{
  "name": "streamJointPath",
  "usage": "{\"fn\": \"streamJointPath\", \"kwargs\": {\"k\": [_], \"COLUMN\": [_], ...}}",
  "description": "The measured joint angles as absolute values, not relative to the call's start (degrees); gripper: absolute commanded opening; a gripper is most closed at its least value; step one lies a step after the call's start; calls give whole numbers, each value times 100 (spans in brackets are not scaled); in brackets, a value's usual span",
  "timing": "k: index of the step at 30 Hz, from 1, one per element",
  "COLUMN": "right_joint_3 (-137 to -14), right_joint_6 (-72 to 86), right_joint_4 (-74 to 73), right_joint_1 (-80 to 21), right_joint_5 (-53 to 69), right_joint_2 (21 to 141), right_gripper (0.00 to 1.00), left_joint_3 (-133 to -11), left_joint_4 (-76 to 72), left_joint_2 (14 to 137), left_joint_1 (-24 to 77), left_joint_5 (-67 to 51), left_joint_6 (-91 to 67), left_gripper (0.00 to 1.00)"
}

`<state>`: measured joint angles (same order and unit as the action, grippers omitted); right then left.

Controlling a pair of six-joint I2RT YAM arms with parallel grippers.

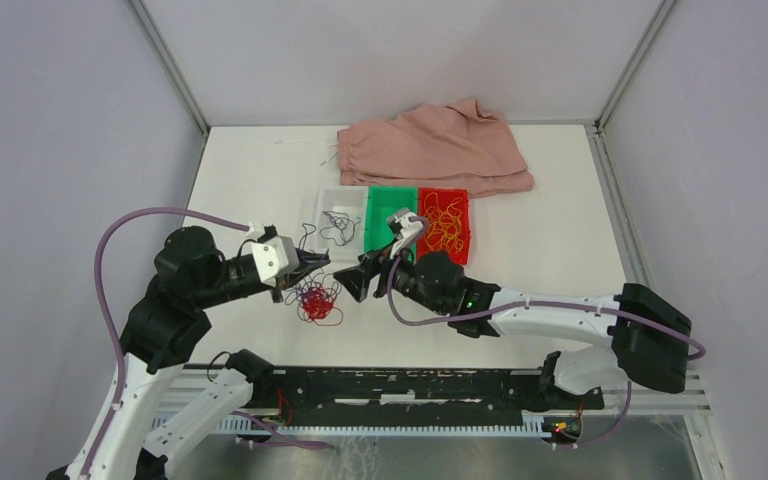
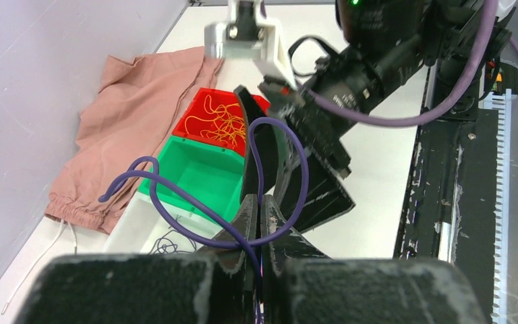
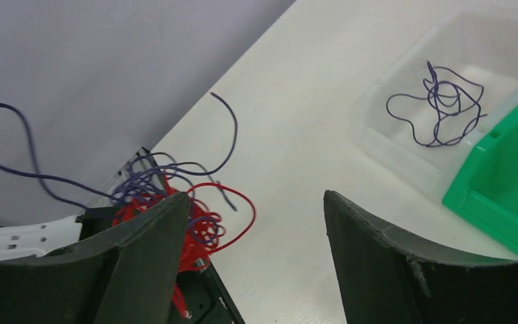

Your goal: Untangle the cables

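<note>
pink cloth (image 1: 440, 145), green bin (image 1: 381, 212), red bin (image 1: 466, 226)

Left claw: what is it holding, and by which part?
The purple cable, pinched at a looped stretch by the left claw. The right claw holds nothing.

Robot lab test cell. Cues:
- left arm (image 1: 175, 320) and right arm (image 1: 560, 315) bolted to black rail (image 1: 410, 385) at near edge of white table (image 1: 560, 250)
- plain grey walls (image 1: 60, 150) on three sides, metal frame posts (image 1: 170, 70) in corners
- lilac hoses (image 1: 110, 250) run along arms, green status light (image 1: 468, 300) on right arm
- staged props: clear bin (image 1: 332, 195), green bin (image 1: 372, 215) and red bin (image 1: 465, 225) in row, pink cloth (image 1: 430, 145) behind, tangle of cables (image 1: 318, 300)
</note>
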<state>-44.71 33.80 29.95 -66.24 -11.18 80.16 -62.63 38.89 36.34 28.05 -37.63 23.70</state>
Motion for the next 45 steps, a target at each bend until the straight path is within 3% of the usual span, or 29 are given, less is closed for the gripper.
{"fn": "streamJointPath", "kwargs": {"k": [7,20,45], "right_joint_3": [-4331,-4685,-5078], "right_joint_6": [3212,2971,2821], "right_joint_4": [3544,3780,3629], "right_joint_1": [-6643,-6945,-7013], "right_joint_5": [-742,-150,-808], "right_joint_2": [7588,7970,8346], "right_gripper": [81,81,73], "left_joint_3": [-6263,-6318,-6705], "left_joint_4": [3889,3892,3889], "left_joint_2": [3634,3750,3854], "left_joint_1": [2805,2805,2805], "left_joint_5": [-3756,-3736,-3791], "left_joint_6": [2375,2416,2423], "left_gripper": [3,3,3]}}
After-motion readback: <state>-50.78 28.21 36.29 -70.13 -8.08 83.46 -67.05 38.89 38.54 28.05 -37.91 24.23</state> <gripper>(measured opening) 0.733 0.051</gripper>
